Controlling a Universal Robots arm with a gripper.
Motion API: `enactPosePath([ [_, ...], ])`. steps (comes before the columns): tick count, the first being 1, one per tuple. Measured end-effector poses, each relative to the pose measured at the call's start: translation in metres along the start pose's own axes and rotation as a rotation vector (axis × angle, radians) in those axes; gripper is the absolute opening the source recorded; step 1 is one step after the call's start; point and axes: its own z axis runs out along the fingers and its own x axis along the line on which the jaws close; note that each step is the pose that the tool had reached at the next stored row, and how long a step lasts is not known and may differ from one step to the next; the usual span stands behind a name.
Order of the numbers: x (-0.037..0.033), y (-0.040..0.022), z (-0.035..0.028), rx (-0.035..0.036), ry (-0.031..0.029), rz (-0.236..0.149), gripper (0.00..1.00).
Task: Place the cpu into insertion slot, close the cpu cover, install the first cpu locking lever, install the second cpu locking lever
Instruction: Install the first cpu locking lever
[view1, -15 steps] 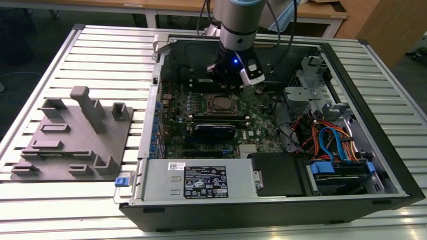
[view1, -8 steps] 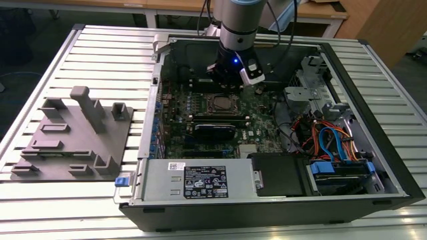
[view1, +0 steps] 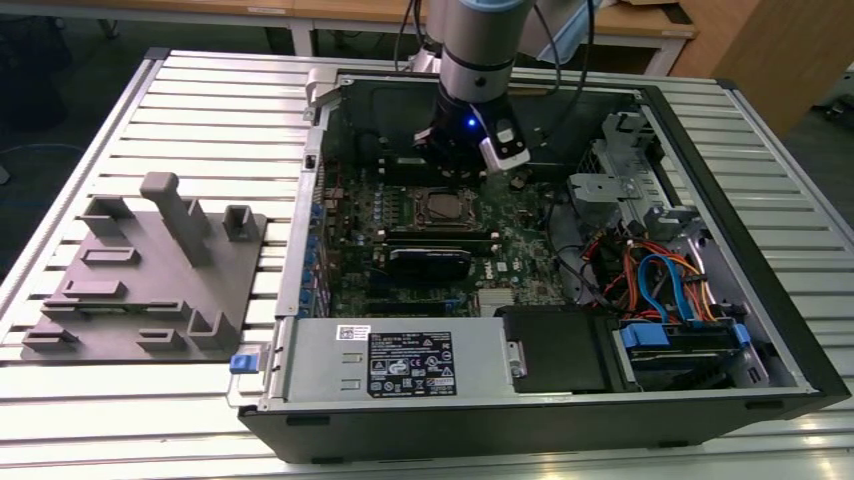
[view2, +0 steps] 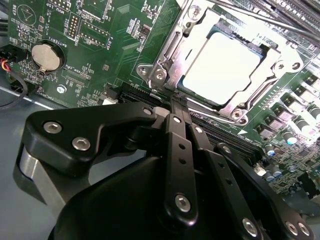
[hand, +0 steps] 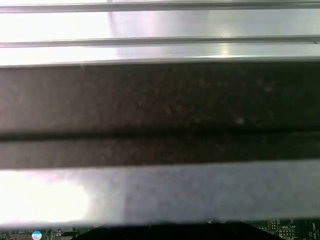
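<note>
In the second wrist view the cpu (view2: 225, 65) lies flat in its socket on the green motherboard, its pale silver top showing. The silvery cpu cover (view2: 171, 50) sits down around it as a frame. A thin metal lever rod (view2: 260, 20) runs along the far side of the socket. My gripper (view2: 179, 102) is shut with nothing between its black fingers, the tips just short of the socket's near edge. In the exterior view the gripper (view1: 458, 155) hangs inside the open computer case, a little behind the socket (view1: 438, 207).
A coin cell (view2: 46, 56) sits on the board beside the gripper. A grey fixture plate (view1: 147, 280) lies on the slatted table at the exterior view's left. The power supply (view1: 400, 360) and coloured cables (view1: 654, 280) fill the case's front and right. The case wall (hand: 160, 110) is close.
</note>
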Motion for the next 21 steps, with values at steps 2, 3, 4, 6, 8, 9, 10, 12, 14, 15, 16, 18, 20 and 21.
enactPosePath([
  [2,0.0,0.0002,-0.0012,-0.0003,-0.0001,0.0,0.11],
  [3,-0.0001,0.0002,-0.0013,-0.0005,-0.0002,0.0,0.11],
  [4,0.0,0.0002,-0.0013,-0.0005,-0.0002,0.0,0.11],
  [6,0.0,0.0001,-0.0009,-0.0005,-0.0001,0.0,0.11],
  [8,-0.0001,-0.0001,-0.0005,-0.0003,0.0001,0.0,0.11],
  [9,-0.0001,-0.0002,-0.0004,-0.0002,0.0001,0.0,0.11],
  [10,-0.0001,-0.0002,-0.0002,-0.0003,0.0,0.0,0.11],
  [12,-0.0002,-0.0003,0.0003,-0.0005,-0.0001,0.0,0.11],
  [14,-0.0003,-0.0004,0.001,-0.0002,0.0,0.0,0.11],
  [15,-0.0004,-0.0004,0.0013,-0.0001,0.0,0.0,0.11],
  [16,-0.0004,-0.0004,0.0014,0.0001,0.0,0.0,0.11],
  [18,-0.0005,-0.0005,0.0015,0.0001,0.0001,0.0,0.11],
  [20,-0.0006,-0.0004,0.0015,-0.0001,-0.0001,0.0,0.11],
  [21,-0.0006,-0.0004,0.0011,0.0,-0.0001,0.0,0.11],
])
